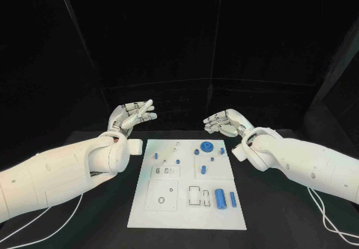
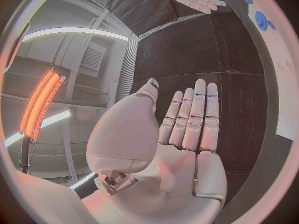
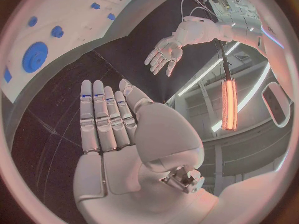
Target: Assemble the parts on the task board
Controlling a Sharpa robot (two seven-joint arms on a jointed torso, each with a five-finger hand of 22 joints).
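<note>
Hovering empty with fingers spread beyond the board's (image 1: pixel 187 218) far corners, the left hand (image 1: pixel 133 117) and right hand (image 1: pixel 226 123) hold nothing, the right nearer the blue disc (image 1: pixel 206 147) at the far end.

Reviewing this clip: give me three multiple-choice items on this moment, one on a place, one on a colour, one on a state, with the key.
1. Where does the round disc part lie on the task board?
A. far end
B. near end
C. off the board

2. What colour is the large cylinder part?
A. red
B. blue
C. yellow

3. What does the left hand hold?
A. the disc
B. a cylinder
C. nothing

Key: 1 A, it sits near the board's far edge; 2 B, plainly blue; 3 C, its fingers are straight and bare.
</note>
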